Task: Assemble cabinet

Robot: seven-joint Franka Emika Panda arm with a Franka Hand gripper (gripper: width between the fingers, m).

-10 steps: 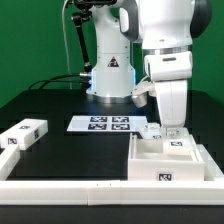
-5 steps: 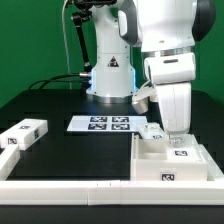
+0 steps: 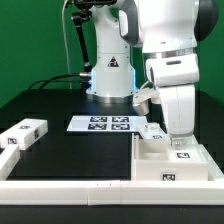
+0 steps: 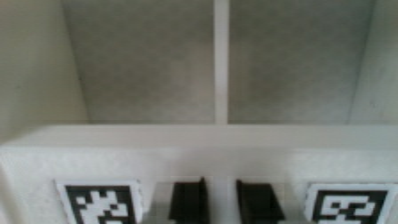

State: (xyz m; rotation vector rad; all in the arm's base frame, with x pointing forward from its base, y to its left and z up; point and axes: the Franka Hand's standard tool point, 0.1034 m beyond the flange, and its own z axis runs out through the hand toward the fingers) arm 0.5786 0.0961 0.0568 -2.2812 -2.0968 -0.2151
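Note:
The cabinet [image 3: 170, 168], a large white open shell with tags on its front and inside, lies at the exterior view's right near the front rail. My gripper [image 3: 178, 141] reaches down into it from above. In the wrist view the two dark fingers [image 4: 187, 202] stand close together over a white tagged wall of the cabinet [image 4: 196, 150], with a narrow white strip between them; the gripper [image 4: 222, 203] looks shut on that wall. A small white tagged block [image 3: 22, 133] lies at the exterior view's left. Another small tagged block [image 3: 151, 130] sits just behind the shell.
The marker board [image 3: 105, 124] lies flat in the middle in front of the robot base [image 3: 110, 85]. A long white border rail [image 3: 60, 188] runs along the front edge. The black table [image 3: 70, 155] lies between the left block and the shell.
The gripper and the cabinet shell have shifted together toward the exterior view's right and slightly forward. The left block and the marker board have not moved.

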